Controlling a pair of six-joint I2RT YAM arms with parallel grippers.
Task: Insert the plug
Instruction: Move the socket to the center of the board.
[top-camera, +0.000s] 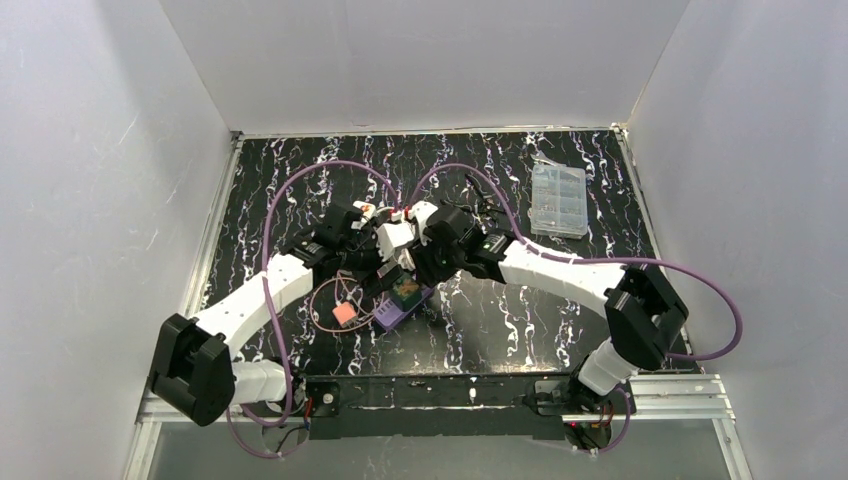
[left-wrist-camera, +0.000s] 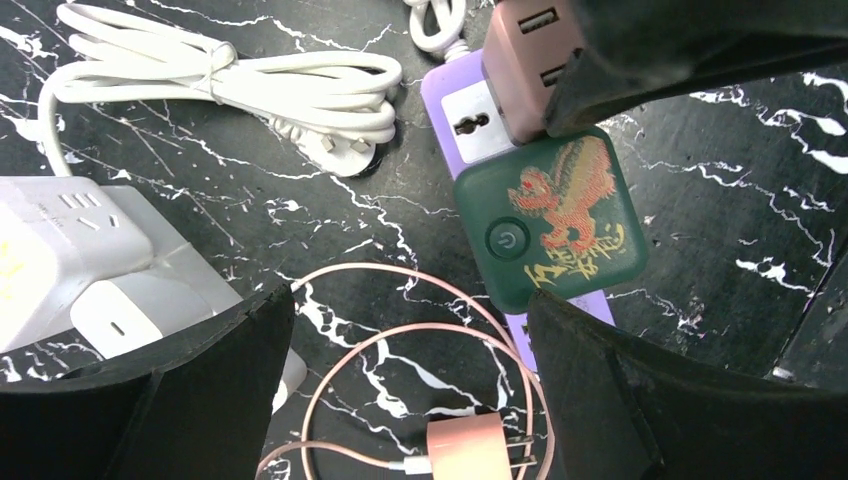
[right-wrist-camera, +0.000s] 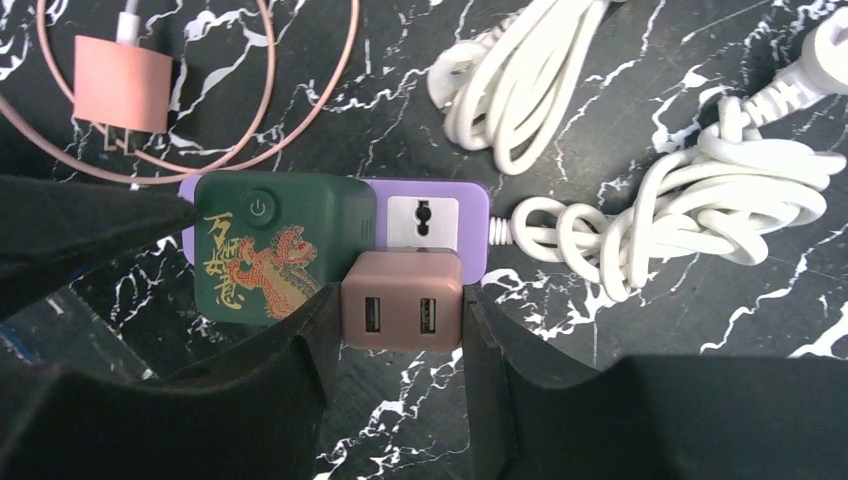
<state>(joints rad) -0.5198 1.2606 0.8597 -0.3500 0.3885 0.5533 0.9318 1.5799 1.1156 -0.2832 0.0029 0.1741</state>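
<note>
My right gripper (right-wrist-camera: 400, 312) is shut on a pink plug block (right-wrist-camera: 402, 297) with two USB ports, one finger on each side. The block sits against the purple power strip (right-wrist-camera: 472, 205), beside a green cube with a dragon print (right-wrist-camera: 265, 250) that is plugged into the strip. Its prongs are hidden. A white socket face (right-wrist-camera: 422, 220) next to it shows its holes. My left gripper (left-wrist-camera: 410, 330) hangs open above the table with nothing between its fingers, its right finger near the strip's end. The pink block (left-wrist-camera: 525, 55) also shows at the top of the left wrist view.
A small pink charger (left-wrist-camera: 470, 450) with bare prongs and a looped pink cable lies under my left gripper. White power strips (left-wrist-camera: 60, 250) lie to its left, and bundled white cables (left-wrist-camera: 250, 85) beyond. A clear plastic box (top-camera: 560, 198) stands at the back right.
</note>
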